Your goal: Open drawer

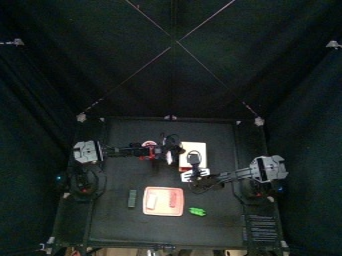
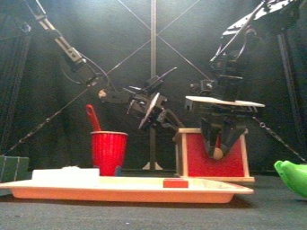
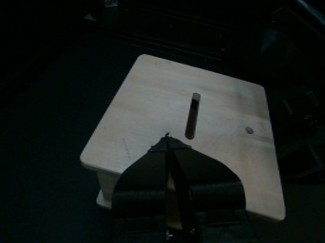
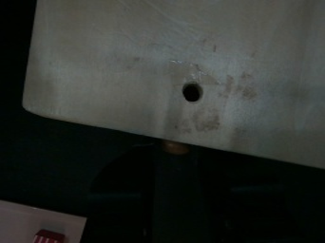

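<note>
Robot lab, black-curtained pen (image 1: 54,120), small black table (image 1: 120,215), two arms

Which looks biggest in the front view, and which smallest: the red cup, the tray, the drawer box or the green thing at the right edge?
1. The tray, widest by far, though nearest the camera.
2. The drawer box.
3. The red cup.
4. The green thing, cut off by the picture's edge, so its full size is unsure.

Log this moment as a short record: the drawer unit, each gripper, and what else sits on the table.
drawer unit: light wooden box with red front, at the table's middle
left gripper: hovers over the box's top, beside its dark slot; holds nothing visible
right gripper: at the box's front; jaw state unclear
other items: red cup, pink tray, green object
</note>
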